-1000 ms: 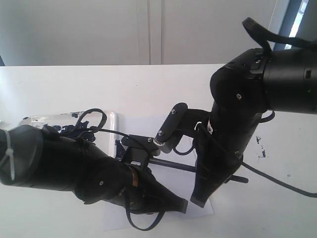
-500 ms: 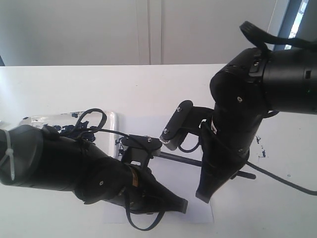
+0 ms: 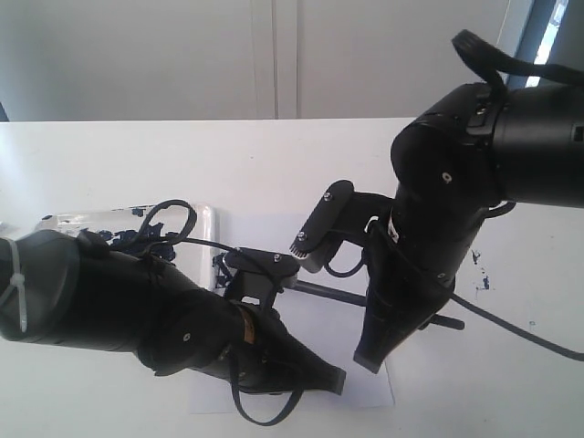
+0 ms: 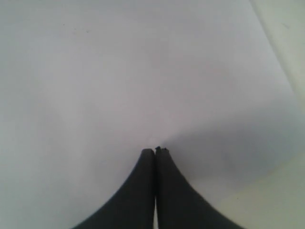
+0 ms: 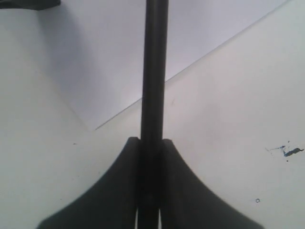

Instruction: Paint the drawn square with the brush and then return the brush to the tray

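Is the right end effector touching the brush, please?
Touching. The right wrist view shows the brush clamped inside the right end effector, with no gap visible on either side of the shaft.

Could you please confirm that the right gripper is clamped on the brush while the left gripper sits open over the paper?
Not quite: the left gripper is shut over the paper, as the left wrist view shows. The right gripper does clamp the brush.

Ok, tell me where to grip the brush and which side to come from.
Grip the brush on its bare black shaft, coming from above and closing across it. It is long, thin and straight, so a crosswise pinch should hold; the right tool clamps it that way.
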You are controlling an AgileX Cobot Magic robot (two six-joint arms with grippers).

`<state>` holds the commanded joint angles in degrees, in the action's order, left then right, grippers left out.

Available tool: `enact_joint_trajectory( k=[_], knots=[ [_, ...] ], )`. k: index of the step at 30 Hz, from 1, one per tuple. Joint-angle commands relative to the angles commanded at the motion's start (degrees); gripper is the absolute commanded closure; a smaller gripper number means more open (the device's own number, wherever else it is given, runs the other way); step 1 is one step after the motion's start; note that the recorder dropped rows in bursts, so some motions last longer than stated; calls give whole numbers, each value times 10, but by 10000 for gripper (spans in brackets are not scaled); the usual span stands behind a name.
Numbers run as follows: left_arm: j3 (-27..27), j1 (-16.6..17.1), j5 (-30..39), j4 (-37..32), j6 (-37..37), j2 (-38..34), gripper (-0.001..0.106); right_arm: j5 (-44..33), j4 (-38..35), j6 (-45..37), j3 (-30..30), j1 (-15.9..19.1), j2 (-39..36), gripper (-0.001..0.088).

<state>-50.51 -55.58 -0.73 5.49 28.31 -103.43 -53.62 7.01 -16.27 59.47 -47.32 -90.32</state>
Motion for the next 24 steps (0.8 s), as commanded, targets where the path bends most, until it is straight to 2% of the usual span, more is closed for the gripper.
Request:
enact_joint_trajectory(
  k=[10, 16, 24],
  knots=[
    [0, 0, 0, 0, -1, 0, 1053, 26, 12, 13, 0, 0, 10, 868],
    [0, 0, 1, 0, -1, 0, 1053, -5, -17, -16, 0, 0, 15, 868],
    [0, 0, 1, 0, -1, 0, 1053, -7, -22, -16, 0, 0, 15, 868]
  ],
)
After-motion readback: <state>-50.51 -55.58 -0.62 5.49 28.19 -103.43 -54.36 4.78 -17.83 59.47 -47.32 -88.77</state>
